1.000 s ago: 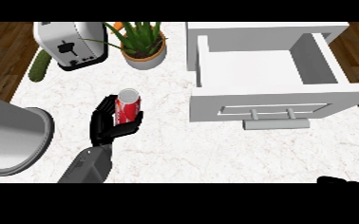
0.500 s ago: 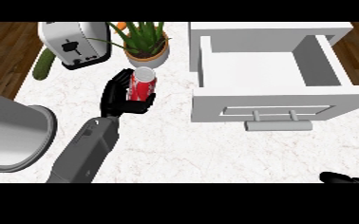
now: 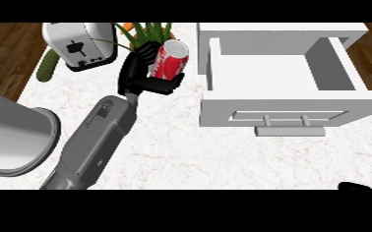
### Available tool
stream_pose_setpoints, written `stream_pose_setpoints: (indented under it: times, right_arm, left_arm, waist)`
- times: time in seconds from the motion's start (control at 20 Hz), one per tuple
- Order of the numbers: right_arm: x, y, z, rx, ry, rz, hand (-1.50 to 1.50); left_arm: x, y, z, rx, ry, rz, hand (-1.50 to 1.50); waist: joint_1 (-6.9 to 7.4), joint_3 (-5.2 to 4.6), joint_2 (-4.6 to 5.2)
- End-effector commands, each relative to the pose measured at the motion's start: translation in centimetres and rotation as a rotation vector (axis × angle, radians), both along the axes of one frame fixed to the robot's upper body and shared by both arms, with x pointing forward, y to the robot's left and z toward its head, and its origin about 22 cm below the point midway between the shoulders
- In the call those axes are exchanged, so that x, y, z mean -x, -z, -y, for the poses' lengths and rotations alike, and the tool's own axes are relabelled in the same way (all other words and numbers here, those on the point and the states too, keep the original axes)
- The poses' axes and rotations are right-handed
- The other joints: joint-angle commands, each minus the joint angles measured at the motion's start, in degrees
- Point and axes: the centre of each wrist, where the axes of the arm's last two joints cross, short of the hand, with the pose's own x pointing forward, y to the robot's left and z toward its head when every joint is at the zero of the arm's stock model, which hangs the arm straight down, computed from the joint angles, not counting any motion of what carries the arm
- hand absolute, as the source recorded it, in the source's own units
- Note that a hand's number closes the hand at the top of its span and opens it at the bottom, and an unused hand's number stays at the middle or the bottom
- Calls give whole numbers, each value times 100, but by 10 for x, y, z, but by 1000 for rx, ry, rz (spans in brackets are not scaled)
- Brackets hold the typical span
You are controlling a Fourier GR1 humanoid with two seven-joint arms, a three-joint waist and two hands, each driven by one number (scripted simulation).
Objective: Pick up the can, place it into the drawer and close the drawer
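No lettering is legible, except on the red can [image 3: 169,63].

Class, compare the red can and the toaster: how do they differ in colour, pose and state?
The can is red, the toaster silvery. The can is tilted in the left hand; the toaster stands untouched on the counter. Both are left of the open drawer.

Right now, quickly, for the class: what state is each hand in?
Left hand: closed round the red cylindrical metal can.
Right hand: barely shows at the lower right edge; cannot be told.
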Motion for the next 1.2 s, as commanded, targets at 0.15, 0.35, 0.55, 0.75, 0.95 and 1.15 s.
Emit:
stream_pose_setpoints:
  times: [0.15,0.35,0.55,0.75,0.95,1.15]
  right_arm:
    - [-2,-1,2,-17,2,1,-150]
    - [-7,0,2,5,-15,0,-150]
    - [-7,1,-1,-5,-21,3,-150]
    - [-11,5,-1,-9,-25,-6,-150]
    - [-16,4,0,-9,-50,-4,-150]
    - [-19,-1,-9,9,-78,10,-150]
  left_arm:
    - [-11,-68,31,11,43,36,150]
    - [-19,-106,59,-18,27,63,150]
    - [-16,-128,62,-46,57,78,150]
    - [-12,-142,75,-54,40,55,150]
    - [-9,-143,78,-91,25,22,150]
    - [-1,-155,84,-101,15,27,150]
  waist:
    - [-3,5,-13]
    - [-121,10,0]
    - [-154,15,-23]
    - [-275,23,-18]
    - [-436,28,8]
    - [-499,21,-8]
